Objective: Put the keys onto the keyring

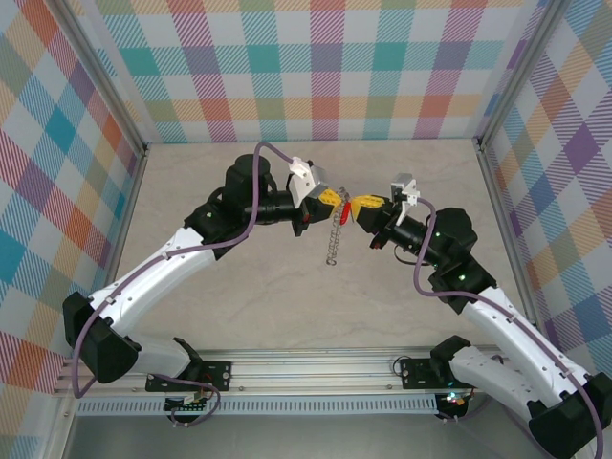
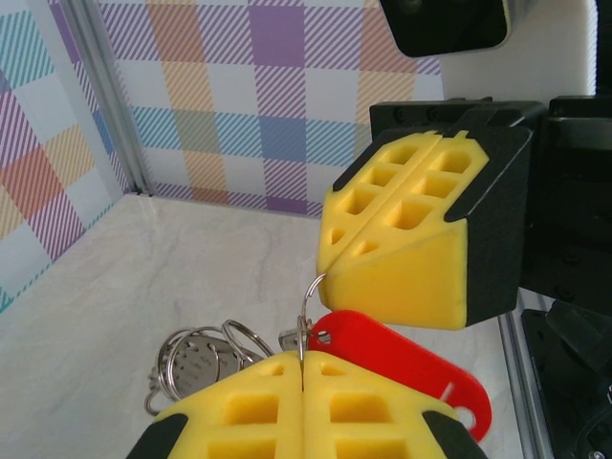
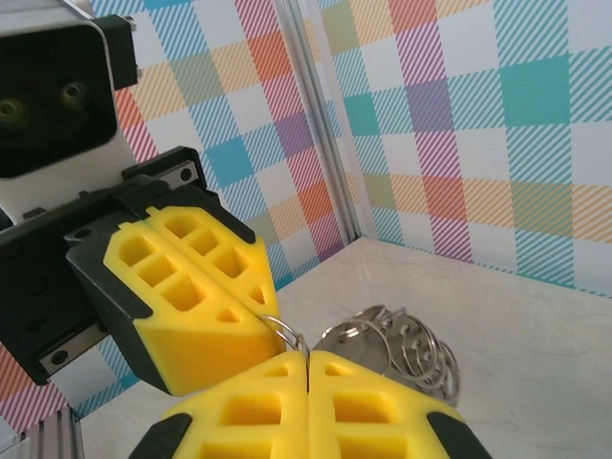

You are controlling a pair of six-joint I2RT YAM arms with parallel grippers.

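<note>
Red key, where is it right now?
In the top view the red key hangs over the middle of the table, just under where the left tool and right tool meet, beside the dangling keyring.

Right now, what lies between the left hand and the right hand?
In the left wrist view, a thin wire loop joins left hand and right hand, red key alongside.

A pale marbled tabletop [image 1: 287, 296] lies beneath the left gripper [image 1: 337, 199] and right gripper [image 1: 360, 204]. Pastel plaid walls [image 1: 325, 67] rise beyond and to either side of them, framed by aluminium posts [image 1: 110, 81].
</note>
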